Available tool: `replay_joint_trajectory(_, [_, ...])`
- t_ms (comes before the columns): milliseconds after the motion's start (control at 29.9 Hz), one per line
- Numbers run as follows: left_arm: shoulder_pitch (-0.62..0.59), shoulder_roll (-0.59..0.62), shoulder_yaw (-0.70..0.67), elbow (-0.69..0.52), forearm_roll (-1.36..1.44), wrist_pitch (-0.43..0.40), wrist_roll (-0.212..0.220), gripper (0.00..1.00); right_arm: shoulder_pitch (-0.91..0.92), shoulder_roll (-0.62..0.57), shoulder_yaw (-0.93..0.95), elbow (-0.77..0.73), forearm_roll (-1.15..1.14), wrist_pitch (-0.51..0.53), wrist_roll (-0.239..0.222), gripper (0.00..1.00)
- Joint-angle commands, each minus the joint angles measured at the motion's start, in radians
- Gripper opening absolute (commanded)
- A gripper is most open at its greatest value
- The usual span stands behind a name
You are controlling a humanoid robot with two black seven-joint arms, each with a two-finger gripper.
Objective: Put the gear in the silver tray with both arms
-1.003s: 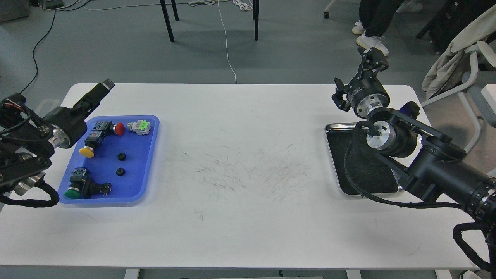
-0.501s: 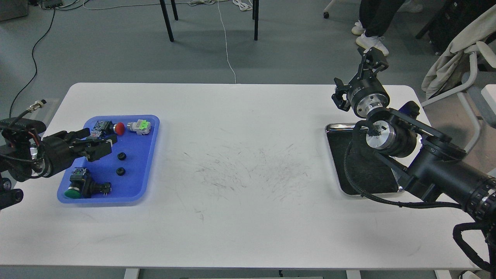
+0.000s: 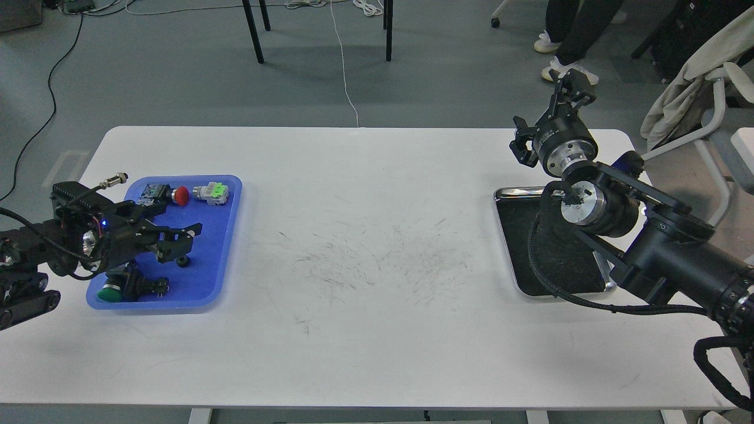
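At the far left, the left tool (image 3: 179, 242) reaches over the blue tray (image 3: 218, 247), its two fingers spread apart and holding nothing. One small black gear (image 3: 184, 259) sits in the tray just under the fingertips; whether they touch it I cannot tell, since the tool covers part of it. Any second gear is hidden behind the fingers. Around them lie push-button switches: a red one (image 3: 181, 196) and a green-and-grey one (image 3: 213, 192) at the far end, a green one (image 3: 112, 292) at the near corner, half covered by the arm.

This looks like the pick-up step. The next move calls for lowering the spread fingers around the gear and closing on it without catching the switches close by, then carrying it across the bare, scuffed tabletop (image 3: 365, 259) for a likely handover.

On the right, the silver tray (image 3: 509, 194) lies well apart from the blue one; its visible dark floor is empty, though the right arm blocks much of it. The right tool (image 3: 571, 85) is raised beyond the tabletop's far edge, its fingers spread wide.
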Motion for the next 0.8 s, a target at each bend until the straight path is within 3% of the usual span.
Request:
replay_joint_trajectory(0, [0.004,-0.018,0.039,0.003,-0.003,0.033,0.0,0.84,-0.001,-0.002,-0.001,0.0,0.0,0.0,0.0,0.99])
replay_joint_trajectory(100, [0.027,-0.018,0.04,0.016,-0.006,0.043,0.0,0.79,-0.001,-0.005,-0.003,0.0,0.0,0.0,0.0,0.99])
replay_joint_trajectory(501, [0.066,-0.047,0.033,0.128,-0.02,0.035,0.0,0.79,-0.001,-0.005,-0.006,-0.002,-0.001,0.0,0.0,0.99])
replay_joint_trajectory(668, [0.07,-0.051,0.031,0.155,-0.034,0.041,0.0,0.85,-0.001,-0.004,-0.005,-0.003,-0.001,0.0,0.0,0.99])
replay_joint_trajectory(769, [0.076,-0.054,0.022,0.169,-0.074,0.054,0.0,0.95,-0.003,-0.004,-0.005,-0.003,-0.001,0.0,0.0,0.99])
